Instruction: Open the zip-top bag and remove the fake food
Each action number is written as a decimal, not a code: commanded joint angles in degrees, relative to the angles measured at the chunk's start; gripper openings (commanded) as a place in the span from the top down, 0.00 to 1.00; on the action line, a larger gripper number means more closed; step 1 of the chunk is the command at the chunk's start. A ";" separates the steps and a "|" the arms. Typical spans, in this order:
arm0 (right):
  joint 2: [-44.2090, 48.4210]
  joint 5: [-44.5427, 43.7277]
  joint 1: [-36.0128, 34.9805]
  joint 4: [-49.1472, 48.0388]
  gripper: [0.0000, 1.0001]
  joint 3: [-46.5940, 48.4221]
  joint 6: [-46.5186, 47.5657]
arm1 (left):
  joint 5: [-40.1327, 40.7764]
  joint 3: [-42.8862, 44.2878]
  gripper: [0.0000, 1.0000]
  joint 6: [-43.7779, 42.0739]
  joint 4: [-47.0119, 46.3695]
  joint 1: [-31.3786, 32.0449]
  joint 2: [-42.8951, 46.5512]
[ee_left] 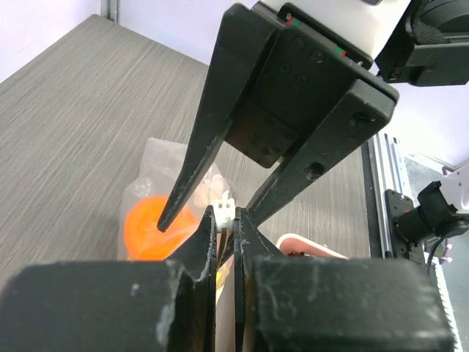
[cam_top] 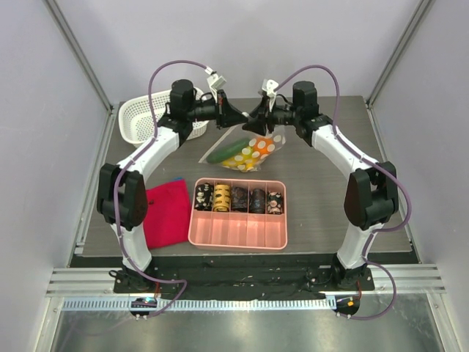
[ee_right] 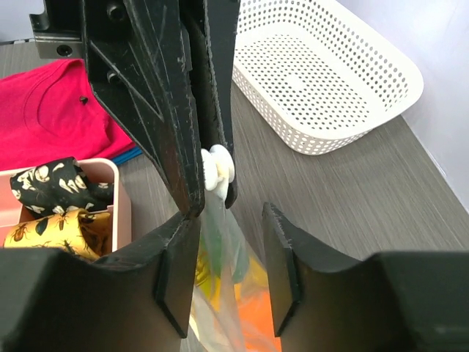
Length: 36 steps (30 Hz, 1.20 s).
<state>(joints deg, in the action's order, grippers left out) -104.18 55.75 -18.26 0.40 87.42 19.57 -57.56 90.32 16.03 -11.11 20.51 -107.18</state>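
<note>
The zip-top bag (cam_top: 249, 152) hangs tilted above the table's middle back, its lower end on the table. The fake food shows inside it: a green piece (cam_top: 223, 152), orange pieces (cam_top: 265, 147) and a yellow piece (cam_top: 236, 163). My left gripper (cam_top: 236, 117) is shut on the bag's top edge at its white slider (ee_left: 226, 211). My right gripper (cam_top: 254, 119) faces it, open, with its fingers (ee_right: 183, 286) on either side of the bag (ee_right: 223, 293) just below the slider (ee_right: 218, 170). An orange piece (ee_left: 146, 229) shows in the left wrist view.
A white lattice basket (cam_top: 143, 117) stands at the back left, also in the right wrist view (ee_right: 330, 81). A pink tray (cam_top: 238, 231) with dark patterned cylinders (cam_top: 238, 198) sits in front of the bag. A red cloth (cam_top: 167, 209) lies left of the tray.
</note>
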 commanded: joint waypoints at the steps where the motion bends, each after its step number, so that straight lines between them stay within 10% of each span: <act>1: 0.38 2.34 -0.28 -7.34 0.56 -0.41 -2.25 | -2.56 1.26 1.00 0.48 -1.01 0.32 2.67; 5: -0.50 1.91 -0.55 -8.32 0.99 0.91 -2.52 | -2.82 -0.41 1.00 1.55 -3.82 0.32 3.11; 13: 1.17 1.29 -0.46 -4.62 0.99 -0.23 2.05 | 0.70 -2.70 0.41 2.06 -5.49 -0.30 4.96; 36: 0.56 4.63 -0.46 -10.49 0.99 0.30 -7.85 | 1.83 -2.61 0.96 0.94 -3.84 -0.91 4.25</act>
<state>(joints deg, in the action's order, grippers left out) -104.64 58.22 -18.55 -2.00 86.80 19.00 -56.77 86.78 19.99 -16.97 19.84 -105.10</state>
